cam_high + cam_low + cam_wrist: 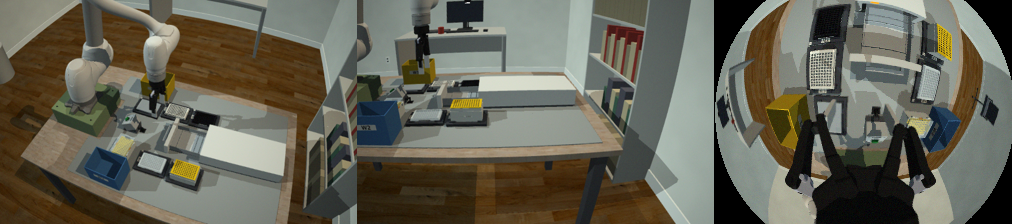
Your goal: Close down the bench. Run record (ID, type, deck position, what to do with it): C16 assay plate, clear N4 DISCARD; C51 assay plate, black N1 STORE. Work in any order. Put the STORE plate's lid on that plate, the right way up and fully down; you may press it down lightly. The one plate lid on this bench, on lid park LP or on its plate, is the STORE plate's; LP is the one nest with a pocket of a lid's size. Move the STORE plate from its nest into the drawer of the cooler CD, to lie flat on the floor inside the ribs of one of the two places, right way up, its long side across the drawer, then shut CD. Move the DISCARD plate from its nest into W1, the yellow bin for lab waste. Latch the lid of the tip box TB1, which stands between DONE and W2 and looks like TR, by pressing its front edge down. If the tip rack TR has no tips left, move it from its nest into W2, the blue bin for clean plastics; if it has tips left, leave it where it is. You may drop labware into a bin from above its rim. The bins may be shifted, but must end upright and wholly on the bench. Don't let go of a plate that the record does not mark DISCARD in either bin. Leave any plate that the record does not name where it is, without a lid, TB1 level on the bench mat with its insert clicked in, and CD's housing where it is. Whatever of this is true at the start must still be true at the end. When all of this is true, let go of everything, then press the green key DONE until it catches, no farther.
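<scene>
My gripper [153, 108] hangs open and empty over the grey plate lid [147, 106], which lies in the lid park at the back left of the mat. In the side view the gripper [422, 66] stands well above the lid [414, 86]. In the wrist view the fingers are spread and the lid lies beyond them. The black plate [204, 117] sits uncovered in its nest two nests to the right. One clear plate [176, 110] lies between them, another [152, 162] in the front row. The yellow bin W1 [158, 83] stands behind the gripper.
The cooler CD [243, 151] has its drawer [183, 140] pulled open. The yellow-topped tip rack TR [184, 170] sits at the front. Tip box TB1 [122, 145] stands between the green key DONE [127, 119] and the blue bin W2 [107, 167]. The arm's green base [85, 110] is on the left.
</scene>
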`<move>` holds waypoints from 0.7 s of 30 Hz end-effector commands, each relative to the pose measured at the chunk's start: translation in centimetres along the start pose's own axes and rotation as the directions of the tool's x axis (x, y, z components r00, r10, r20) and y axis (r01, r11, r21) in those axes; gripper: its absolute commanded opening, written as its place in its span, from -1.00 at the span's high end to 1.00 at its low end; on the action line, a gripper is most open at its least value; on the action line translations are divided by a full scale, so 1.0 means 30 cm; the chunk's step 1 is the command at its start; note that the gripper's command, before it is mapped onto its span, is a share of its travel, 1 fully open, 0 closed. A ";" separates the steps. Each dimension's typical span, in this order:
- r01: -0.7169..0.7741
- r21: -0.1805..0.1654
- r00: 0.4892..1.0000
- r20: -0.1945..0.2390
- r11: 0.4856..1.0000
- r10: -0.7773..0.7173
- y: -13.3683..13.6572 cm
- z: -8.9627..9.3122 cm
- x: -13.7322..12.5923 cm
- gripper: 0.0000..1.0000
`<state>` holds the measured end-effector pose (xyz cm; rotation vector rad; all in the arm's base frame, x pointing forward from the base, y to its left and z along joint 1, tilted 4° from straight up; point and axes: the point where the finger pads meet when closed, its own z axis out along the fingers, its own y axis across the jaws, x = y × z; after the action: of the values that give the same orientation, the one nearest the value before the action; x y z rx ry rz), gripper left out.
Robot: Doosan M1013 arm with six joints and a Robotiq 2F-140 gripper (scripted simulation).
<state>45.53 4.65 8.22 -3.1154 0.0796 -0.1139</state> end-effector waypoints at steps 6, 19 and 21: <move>0.000 0.000 1.000 0.000 1.000 0.000 -0.068 -0.004 -0.077 -0.33; 0.000 0.000 1.000 0.000 1.000 0.000 -0.164 -0.009 -0.188 -0.33; 0.000 0.000 1.000 0.000 1.000 0.000 -0.181 -0.010 -0.208 -0.33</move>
<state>40.24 9.72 8.19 -3.1153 0.0794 -0.1139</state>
